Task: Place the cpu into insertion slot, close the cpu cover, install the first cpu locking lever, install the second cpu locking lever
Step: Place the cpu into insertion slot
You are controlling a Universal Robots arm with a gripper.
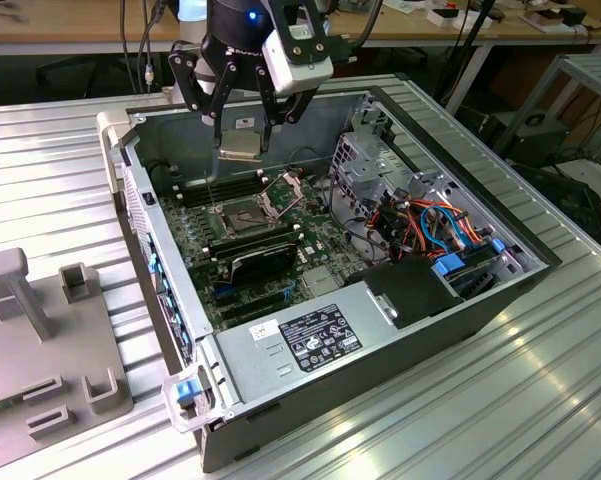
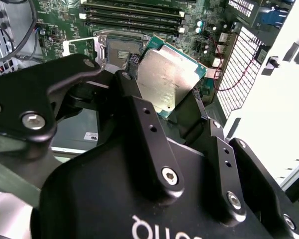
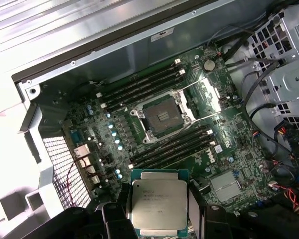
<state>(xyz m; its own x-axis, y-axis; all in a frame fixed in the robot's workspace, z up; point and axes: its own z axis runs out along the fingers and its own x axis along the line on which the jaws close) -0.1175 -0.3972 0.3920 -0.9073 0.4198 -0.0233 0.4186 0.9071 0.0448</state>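
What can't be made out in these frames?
cpu, second wrist view: near edges hidden behind the gripper clamping it.
insertion slot, second wrist view: one side behind the cpu and gripper.
insertion slot's contacts, exterior view: too small.
cpu underside: faces away from both wrist cameras.

Exterior view high oblique, wrist views close over motherboard (image 3: pixel 249 154)
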